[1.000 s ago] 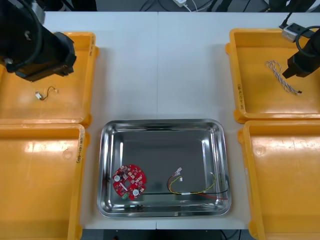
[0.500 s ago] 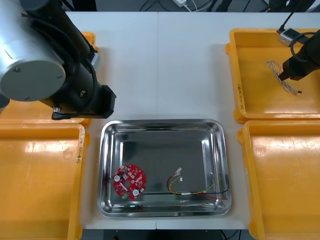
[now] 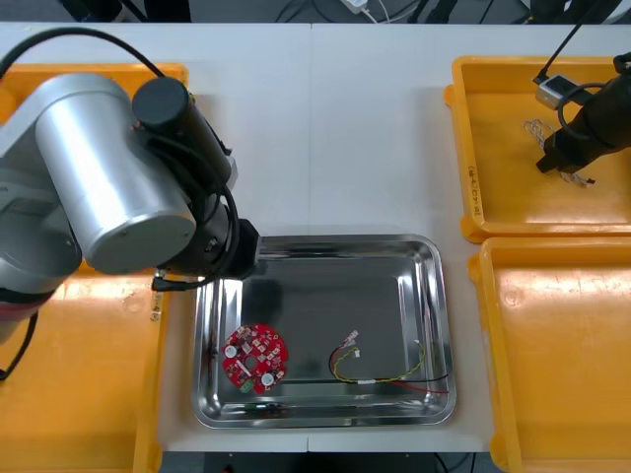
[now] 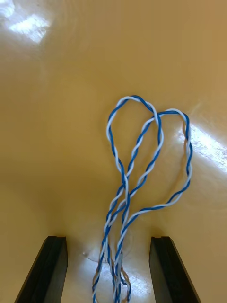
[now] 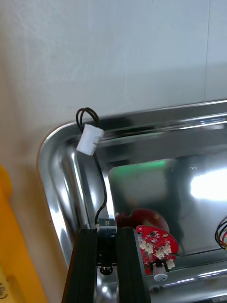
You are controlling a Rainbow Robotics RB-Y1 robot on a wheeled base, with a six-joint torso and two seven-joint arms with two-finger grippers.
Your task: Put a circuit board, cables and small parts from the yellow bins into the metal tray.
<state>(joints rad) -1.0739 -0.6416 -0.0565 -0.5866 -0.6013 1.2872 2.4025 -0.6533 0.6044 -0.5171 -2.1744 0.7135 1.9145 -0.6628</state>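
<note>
The left gripper point(image 5: 107, 233) has its black fingers pinched tight on a small dark block with a thin black cable point(image 5: 101, 189) attached. The cable runs out past the fingertips to a white connector point(image 5: 90, 138) with a small loop of cable just beyond it. This gripper hangs over the far left corner of the metal tray point(image 3: 325, 239), and the bulky silver left arm covers much of the yellow bins on that side. In the left wrist view the connector shows over the tray's rounded corner rim.

Inside the tray, the round red circuit board point(image 3: 255, 357) lies near the near left corner. A red and yellow cable point(image 3: 386, 371) is curled along the near right side, well apart from the board.

Across the table point(image 3: 325, 118), the right gripper point(image 4: 108, 239) is down in the far right yellow bin point(image 3: 493, 202). Its fingers are spread wide, one on each side of the blue and white twisted cable point(image 4: 142, 156). The cable lies on the bin floor, its strands passing between the fingers and its two loops fanning out beyond the tips. The fingers do not touch it.
</note>
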